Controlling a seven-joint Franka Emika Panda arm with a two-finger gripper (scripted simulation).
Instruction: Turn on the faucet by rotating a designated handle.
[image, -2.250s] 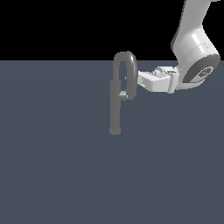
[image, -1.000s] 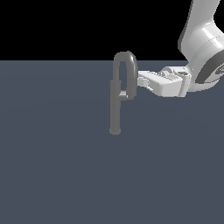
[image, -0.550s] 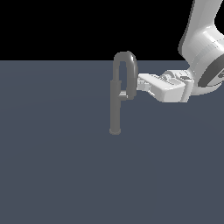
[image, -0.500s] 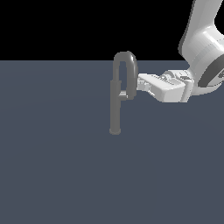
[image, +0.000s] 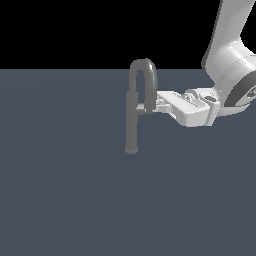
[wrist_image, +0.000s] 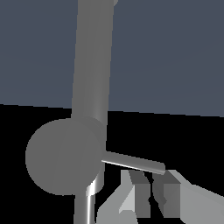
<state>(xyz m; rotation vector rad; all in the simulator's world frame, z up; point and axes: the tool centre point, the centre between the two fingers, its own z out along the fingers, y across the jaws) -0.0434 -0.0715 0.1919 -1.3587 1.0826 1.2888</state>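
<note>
- One white arm (image: 227, 60) only, dropping from the upper corner on the exterior view's right, bent at the wrist, hand laid out roughly level and aimed toward the exterior view's left.
- Gripper (image: 156, 105) brought right up to the free end of the thin rod handle (image: 143, 75), fingertips at or touching that rod; contact too small to confirm from the exterior view.
- Stands upright on the flat grey-blue floor (image: 65, 200): faucet (image: 132, 122), small round foot down, near the middle of the exterior view, spout arching over its top and hanging down on the side facing the arm.
- Seen only from outside: whole shape of the faucet, its foot, the arm's elbow and wrist, the hand's level reach.
- Seen only from the wrist: two pale fingers (wrist_image: 168, 197) close up, a narrow dark slot between them, nothing lodged in that slot; a thin bright rod (wrist_image: 133, 162) jutting from the grey pipe just beside the fingertips, outside the slot.
- Also from the wrist: broad grey band and a round grey disc (wrist_image: 63, 157) filling much of the picture, very near the camera.
- Fingers almost together, clamped on nothing that shows.
</note>
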